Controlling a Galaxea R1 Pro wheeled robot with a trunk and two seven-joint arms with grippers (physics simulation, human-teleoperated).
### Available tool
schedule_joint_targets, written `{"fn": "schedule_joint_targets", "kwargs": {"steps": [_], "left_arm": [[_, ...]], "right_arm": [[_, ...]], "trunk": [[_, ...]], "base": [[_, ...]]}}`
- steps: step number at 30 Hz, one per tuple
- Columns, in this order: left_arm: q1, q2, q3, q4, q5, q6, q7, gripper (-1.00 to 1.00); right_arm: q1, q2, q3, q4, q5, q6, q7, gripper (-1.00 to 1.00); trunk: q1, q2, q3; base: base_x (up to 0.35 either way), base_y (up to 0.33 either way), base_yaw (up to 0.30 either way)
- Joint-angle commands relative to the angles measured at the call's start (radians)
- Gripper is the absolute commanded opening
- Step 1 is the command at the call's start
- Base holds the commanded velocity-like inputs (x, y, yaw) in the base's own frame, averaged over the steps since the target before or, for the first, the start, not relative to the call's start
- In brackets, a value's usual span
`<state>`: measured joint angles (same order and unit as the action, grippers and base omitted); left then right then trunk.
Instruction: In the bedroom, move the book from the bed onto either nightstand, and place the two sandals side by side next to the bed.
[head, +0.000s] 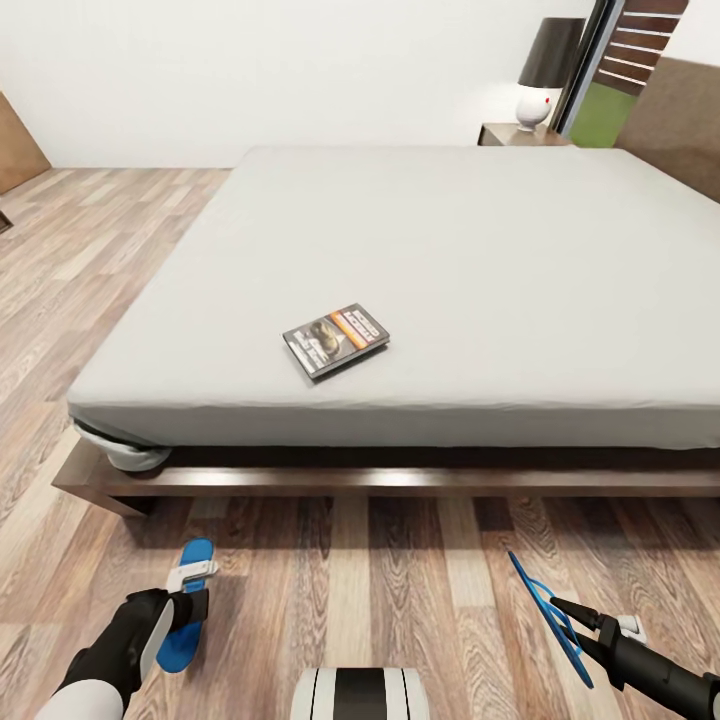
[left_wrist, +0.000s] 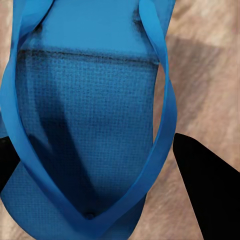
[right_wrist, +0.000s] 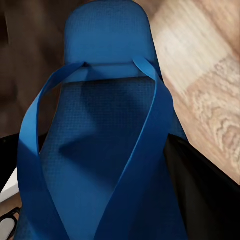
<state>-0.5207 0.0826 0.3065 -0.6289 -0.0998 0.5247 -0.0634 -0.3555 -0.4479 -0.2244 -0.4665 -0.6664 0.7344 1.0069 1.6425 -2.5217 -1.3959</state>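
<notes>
**A blue flip-flop in each gripper at the side of the bed**

The bed (head: 420, 480) is the landmark: a low platform of dark brown wood carrying a bare, smooth, light-grey mattress (head: 450, 260) with rounded corners. On the mattress, near its front edge, lies the book (head: 335, 340), a thin flat paperback with a dark cover and an orange band, turned at a slant. Beyond the bed's far corner stands a dark wooden nightstand (head: 505, 134) bearing a lamp (head: 545, 70) with a white rounded base and a dark shade. The floor (head: 380, 580) is wood plank with strong grain.

In front of the bed's near left corner, the left gripper (head: 185, 600) reaches forward from a black-and-white arm, closed on the left sandal (head: 190, 610), a flat bright blue flip-flop held sole-flat. The left wrist view shows its woven-textured footbed (left_wrist: 90, 125) and smooth Y-strap.

In front of the bed's right part, the right gripper (head: 585, 625) points inward from a black arm and grips the right sandal (head: 545, 610), seen thin and edge-on, tilted. The right wrist view shows its rounded sole (right_wrist: 105, 140).
</notes>
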Motion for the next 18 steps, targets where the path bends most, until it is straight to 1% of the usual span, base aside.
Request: {"fn": "schedule_joint_targets", "kwargs": {"steps": [1, 7, 8, 10, 11, 14, 18], "left_arm": [[-0.001, -0.001, 0.004, -0.002, -0.011, 0.004, -0.006, -1.00], [-0.001, -0.001, 0.003, -0.002, -0.011, 0.002, -0.005, -1.00], [0.000, -0.001, 0.003, -0.002, -0.012, -0.014, -0.004, -1.00], [-0.001, -0.001, 0.002, 0.000, -0.014, -0.081, -0.002, -1.00], [-0.001, -0.001, 0.001, 0.002, -0.014, -0.100, -0.002, -1.00], [-0.001, -0.001, 0.000, 0.004, -0.015, -0.116, 0.000, -1.00], [-0.001, -0.001, 0.000, 0.005, -0.015, -0.118, 0.002, -1.00]], "right_arm": [[0.000, 0.000, -0.001, 0.000, -0.002, 0.006, 0.000, -1.00], [0.000, 0.000, -0.002, 0.000, -0.002, 0.005, -0.001, -1.00], [0.000, 0.000, -0.002, 0.000, -0.002, 0.005, 0.000, -1.00], [0.000, 0.000, -0.001, 0.000, -0.002, 0.005, 0.000, -1.00], [0.000, 0.000, -0.002, 0.000, -0.002, 0.005, 0.000, -1.00], [0.000, 0.000, -0.002, 0.000, -0.002, 0.005, 0.000, -1.00], [0.000, 0.000, -0.001, 0.000, -0.002, 0.005, -0.001, -1.00]], "trunk": [[0.000, 0.000, -0.001], [0.000, 0.000, -0.001], [0.000, 0.000, -0.001], [0.000, 0.000, -0.001], [0.000, 0.000, -0.001], [0.000, 0.000, -0.001], [0.002, -0.001, -0.016]], "base": [[0.005, 0.004, 0.000], [0.001, 0.001, 0.000], [0.000, 0.000, 0.000], [0.000, 0.000, 0.000], [0.000, 0.000, 0.000], [0.000, 0.000, 0.000], [0.000, 0.000, 0.000]]}}
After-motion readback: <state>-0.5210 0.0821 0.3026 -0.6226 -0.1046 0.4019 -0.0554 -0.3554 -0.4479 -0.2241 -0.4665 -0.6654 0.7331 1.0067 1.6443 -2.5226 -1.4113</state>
